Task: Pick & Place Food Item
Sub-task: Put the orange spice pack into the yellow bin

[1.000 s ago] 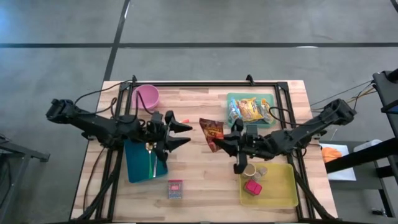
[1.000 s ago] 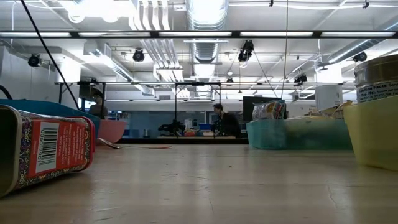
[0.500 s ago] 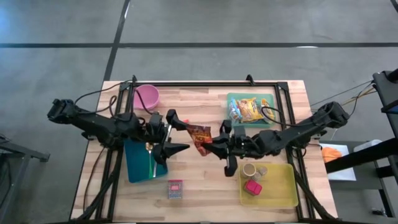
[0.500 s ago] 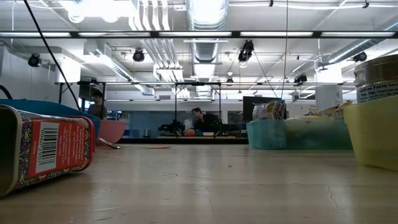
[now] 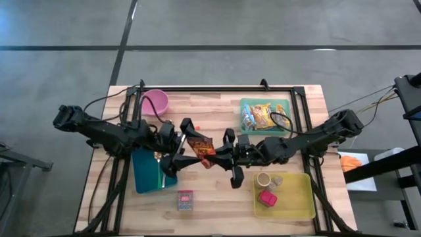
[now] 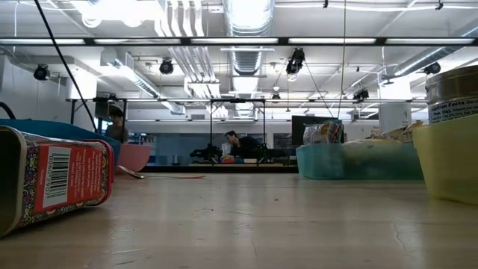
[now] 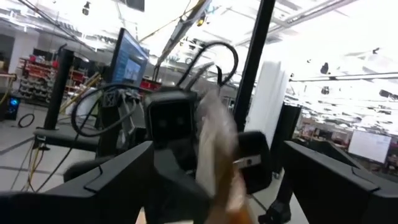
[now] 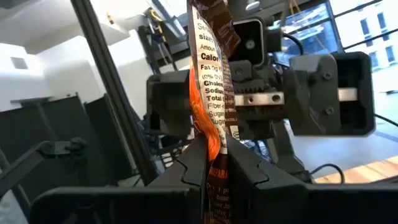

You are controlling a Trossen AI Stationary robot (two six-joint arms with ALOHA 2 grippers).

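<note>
Item: red-and-orange crinkled foil snack packet [image 5: 201, 149], aloft over mid-table between both arms, above the bare wood.
Right gripper [image 5: 214, 153]: clenched on the packet's edge.
Left gripper [image 5: 190, 141]: jaws spread wide around the packet's far end, not gripping.
Risk: the limp foil may fold or slip if left closes off-centre, or fall onto the wooden slatted table [image 5: 217, 108] if right lets go early.

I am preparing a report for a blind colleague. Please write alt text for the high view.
Above a wooden table, the right gripper holds a snack packet between the open left gripper fingers. Trays and a pink bowl surround them.
</note>
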